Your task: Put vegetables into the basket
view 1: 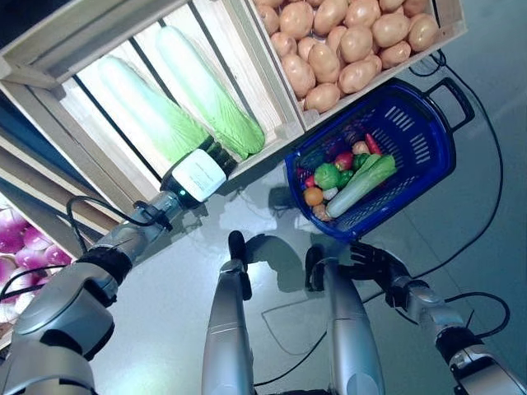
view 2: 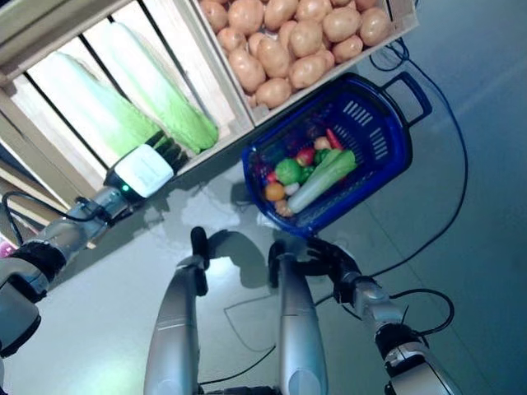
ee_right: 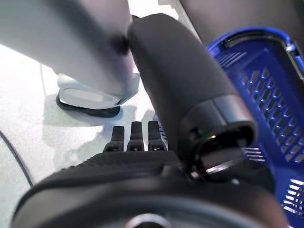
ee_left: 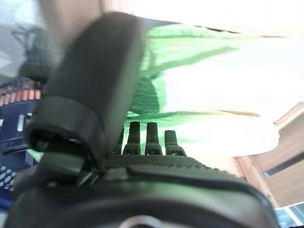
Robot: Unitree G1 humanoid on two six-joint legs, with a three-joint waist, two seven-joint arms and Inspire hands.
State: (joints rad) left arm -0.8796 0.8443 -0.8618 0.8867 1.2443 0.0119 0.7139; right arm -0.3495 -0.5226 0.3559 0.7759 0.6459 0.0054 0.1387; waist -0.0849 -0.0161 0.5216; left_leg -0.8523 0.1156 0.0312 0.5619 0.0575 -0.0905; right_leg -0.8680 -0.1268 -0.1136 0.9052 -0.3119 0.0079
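Grey floor fills the lower frame, with wooden crates (view 1: 272, 123) across the top. The left hand (view 1: 198, 174) reaches the nearer cabbage (view 1: 210, 99) in the upper-left crate, its fingers (ee_left: 153, 138) straight and holding nothing. Such a cabbage likely handles heavy, leafy and soft; its firm pale stem end seems the best hold. The basket (view 1: 428, 160), right of centre, holds vegetables. The right hand (view 1: 375, 262) hangs just below it, relaxed and empty.
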